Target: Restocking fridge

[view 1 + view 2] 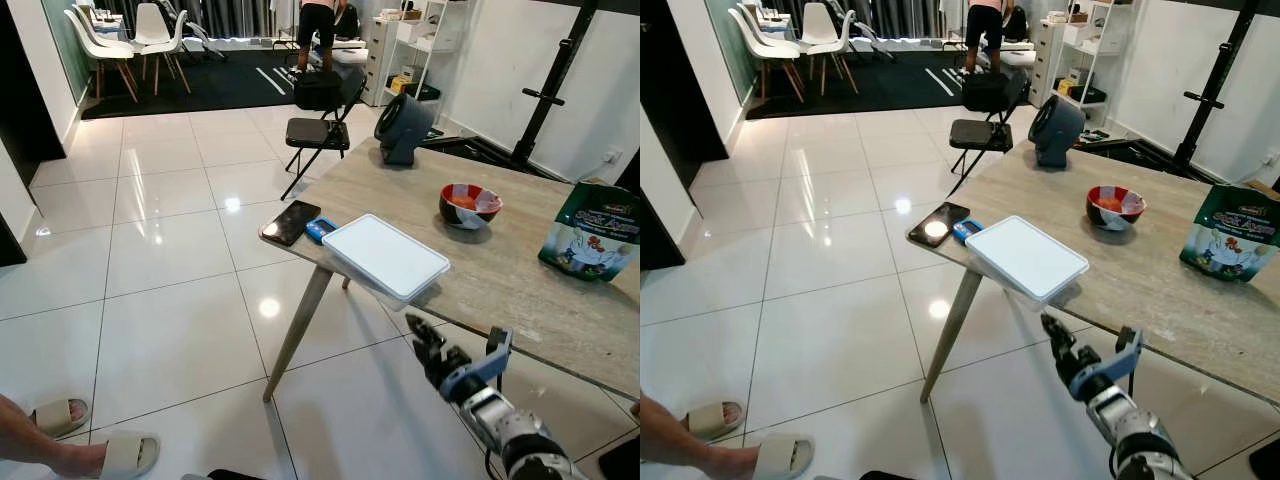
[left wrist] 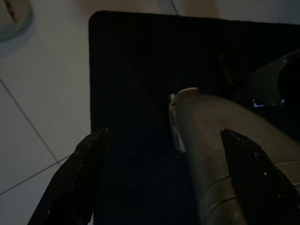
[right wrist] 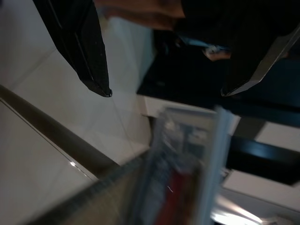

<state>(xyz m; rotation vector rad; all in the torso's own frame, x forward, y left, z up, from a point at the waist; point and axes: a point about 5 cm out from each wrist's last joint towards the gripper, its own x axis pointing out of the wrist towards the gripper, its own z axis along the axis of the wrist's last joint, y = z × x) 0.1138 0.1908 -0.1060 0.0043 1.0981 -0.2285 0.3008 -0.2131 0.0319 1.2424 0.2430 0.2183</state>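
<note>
Fig.: bench (image 1: 520, 285) w/ white-lidded container (image 1: 385, 256) overhanging its near edge, beside a phone (image 1: 291, 221) and small blue item (image 1: 319, 230); bowl (image 1: 470, 204) and green snack bag (image 1: 592, 230) lie farther along, a fan (image 1: 403, 127) at the far end. Right gripper (image 1: 455, 352) is level with the container, near its overhanging edge, jaws spread, empty. Left gripper (image 2: 168, 178) hangs idle, jaws spread. Container prob. light, stiff, smooth-lidded; best gripped at the rim. Bag print too small to read.
</note>
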